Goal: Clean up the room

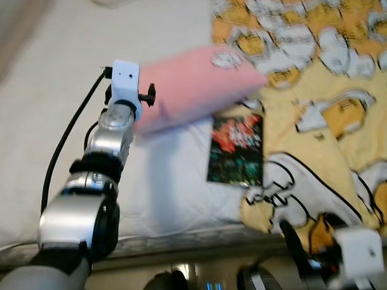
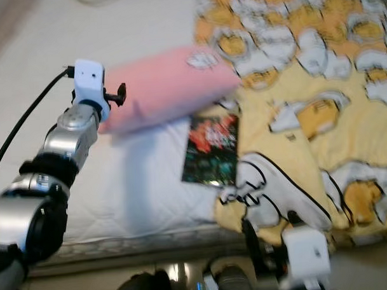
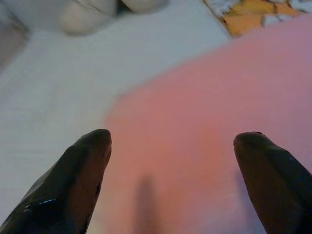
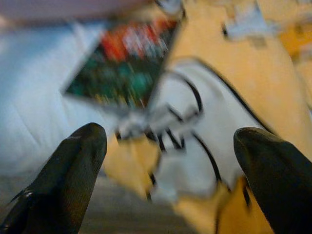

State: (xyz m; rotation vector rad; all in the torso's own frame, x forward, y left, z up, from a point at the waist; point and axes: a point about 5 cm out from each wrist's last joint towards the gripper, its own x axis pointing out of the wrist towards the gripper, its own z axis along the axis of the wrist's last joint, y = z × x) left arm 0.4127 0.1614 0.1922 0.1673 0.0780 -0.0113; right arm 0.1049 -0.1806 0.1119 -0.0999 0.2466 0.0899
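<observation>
A pink pillow (image 1: 191,88) lies on the white bed (image 1: 64,92), partly over a yellow patterned blanket (image 1: 332,115). A dark book with a red and green cover (image 1: 237,150) lies just in front of the pillow, at the blanket's edge. My left arm reaches over the bed, and its wrist (image 1: 125,90) is at the pillow's left end. In the left wrist view my left gripper (image 3: 173,180) is open right above the pink pillow (image 3: 204,136). My right gripper (image 4: 170,180) is open, low at the bed's front edge, facing the book (image 4: 122,63) and the blanket (image 4: 234,73).
The bed's front edge (image 1: 184,237) runs across the bottom of the head views, with beige floor below it. A pale rounded thing (image 3: 92,14) lies at the far side of the bed. White sheet to the left of the pillow is bare.
</observation>
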